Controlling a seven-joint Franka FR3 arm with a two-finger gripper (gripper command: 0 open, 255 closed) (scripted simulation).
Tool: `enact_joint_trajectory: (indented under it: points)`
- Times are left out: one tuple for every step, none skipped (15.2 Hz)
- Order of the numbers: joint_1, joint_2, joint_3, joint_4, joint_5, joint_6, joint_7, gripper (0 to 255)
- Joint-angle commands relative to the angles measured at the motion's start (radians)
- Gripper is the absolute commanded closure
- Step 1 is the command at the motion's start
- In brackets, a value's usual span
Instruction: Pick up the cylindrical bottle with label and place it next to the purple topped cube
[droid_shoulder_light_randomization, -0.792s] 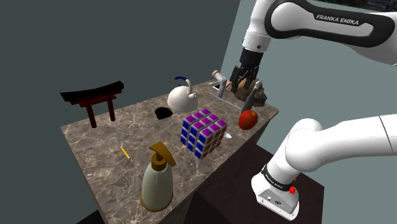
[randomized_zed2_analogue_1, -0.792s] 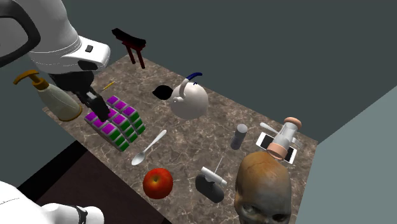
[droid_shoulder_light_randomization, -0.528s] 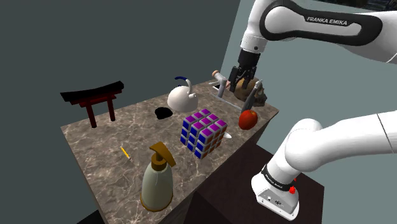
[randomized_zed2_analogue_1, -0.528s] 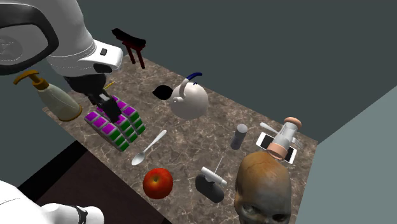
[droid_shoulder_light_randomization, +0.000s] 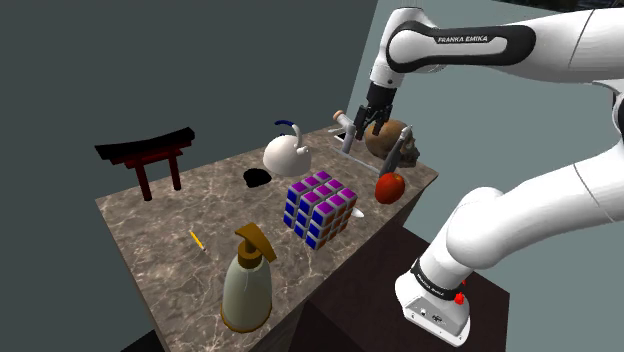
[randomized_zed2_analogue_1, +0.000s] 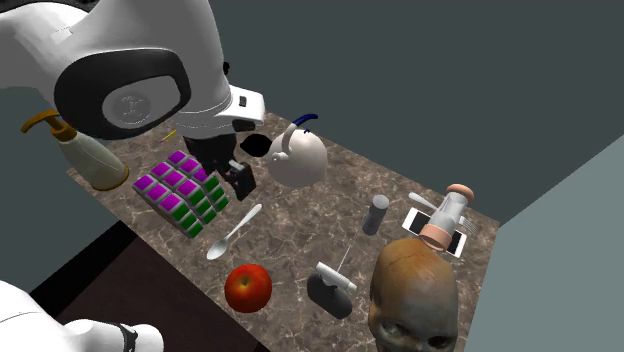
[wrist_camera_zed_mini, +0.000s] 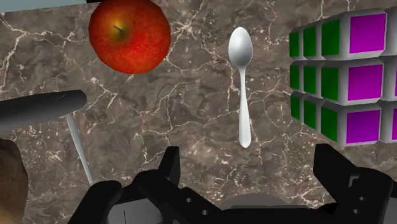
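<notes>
The bottle (randomized_zed2_analogue_1: 446, 216) is a pale cylinder with pinkish ends, lying on a white phone near the table's far corner; in the shoulder view the bottle (droid_shoulder_light_randomization: 343, 120) peeks out just left of the hand. The cube (droid_shoulder_light_randomization: 320, 208) has purple top tiles, green and blue sides, and stands mid-table; the cube (wrist_camera_zed_mini: 347, 76) sits beside one finger. My gripper (droid_shoulder_light_randomization: 366, 127) hangs open above the table between the cube (randomized_zed2_analogue_1: 182, 190) and the apple, well short of the bottle. The gripper (wrist_camera_zed_mini: 249, 168) has its fingers wide apart with only marble and a spoon (wrist_camera_zed_mini: 242, 76) beneath.
A red apple (wrist_camera_zed_mini: 129, 35), a skull (randomized_zed2_analogue_1: 410, 295) and a grey gadget (randomized_zed2_analogue_1: 330, 290) crowd the table's end near the bottle. A small grey cylinder (randomized_zed2_analogue_1: 376, 214) stands by the phone. A white teapot (droid_shoulder_light_randomization: 285, 152), torii model (droid_shoulder_light_randomization: 150, 160) and soap dispenser (droid_shoulder_light_randomization: 247, 280) stand elsewhere.
The arm has swung along the table: in the second exterior view the hand moved from the cube's dispenser side to its teapot side. The fingers stayed apart.
</notes>
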Motion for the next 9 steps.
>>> enact_joint_trajectory:
  points:
    - [-0.007, 0.049, -0.030, 0.017, -0.012, 0.039, -0.039, 0]
    - [-0.010, 0.079, -0.046, 0.031, -0.015, 0.058, -0.059, 0]
    - [-0.013, 0.109, -0.061, 0.046, -0.017, 0.077, -0.079, 0]
    - [-0.015, 0.140, -0.076, 0.063, -0.018, 0.095, -0.099, 0]
    - [-0.017, 0.172, -0.091, 0.080, -0.017, 0.112, -0.120, 0]
    - [-0.019, 0.205, -0.105, 0.099, -0.014, 0.129, -0.141, 0]
    - [-0.021, 0.238, -0.119, 0.119, -0.011, 0.145, -0.162, 0]
    - [-0.023, 0.271, -0.133, 0.141, -0.005, 0.160, -0.184, 0]
    - [-0.025, 0.306, -0.147, 0.163, 0.002, 0.174, -0.206, 0]
